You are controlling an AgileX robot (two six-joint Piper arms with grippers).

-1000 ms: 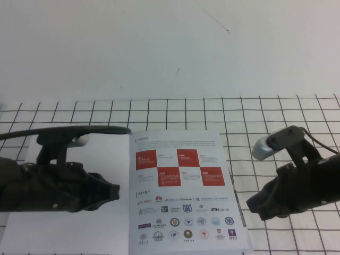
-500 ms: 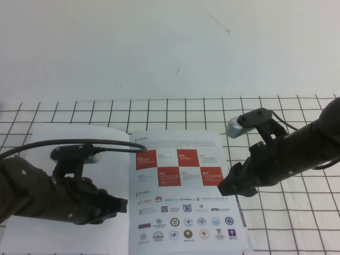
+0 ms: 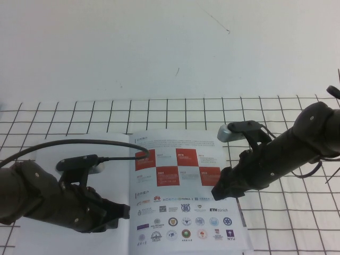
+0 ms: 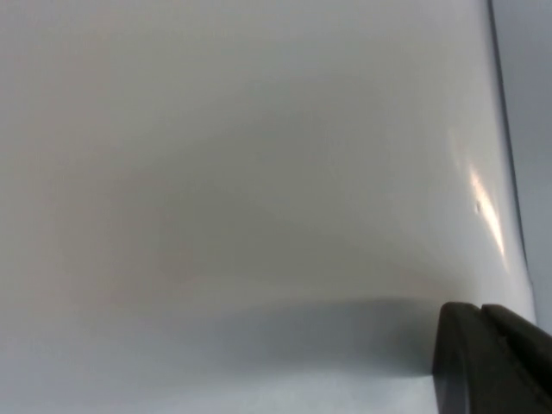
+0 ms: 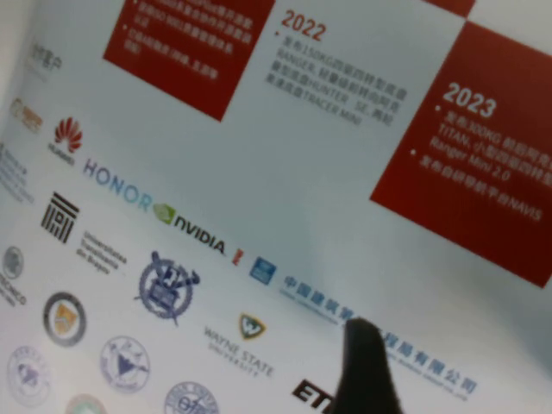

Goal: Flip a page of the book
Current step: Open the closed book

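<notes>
Page (image 3: 183, 188) lies flat as right-hand leaf of open book (image 3: 133, 196), near-centre of gridded table (image 3: 276, 106), red checker squares above rows of logos facing up. Thin, glossy, light, floppy: likely slippery under hard fingertips, easy to crease, and liable to bring a second sheet along. Best take probably at free right edge or near-right corner, lifting a small curl first, then sweeping left over spine; pinching mid-sheet would only buckle it. Left leaf is plain blank white.

Right gripper (image 3: 219, 192) sits over page's right edge, beside the lowest red square and above the logo rows. Right wrist view shows one dark fingertip (image 5: 366, 366) low over the print, apparently touching or just off it; second finger not visible. Jaws judged spread wide, nothing held, page not yet lifted.

Left gripper (image 3: 123, 211) rests on blank left leaf just left of spine, probably pinning the book. Left wrist view shows only white paper and a dark fingertip (image 4: 492, 358) at frame corner; cannot tell whether these fingers are apart or together.

Versus a second ago:
- Right arm was off the book to the right over the grid; now reached left and farther in, tip at page edge.
- Right jaws went from closed to fully spread.
- Left arm shifted nearer, tip now lower along the spine.
- Left leaf drawn in toward spine and bowed up; printed page shifted slightly left.
</notes>
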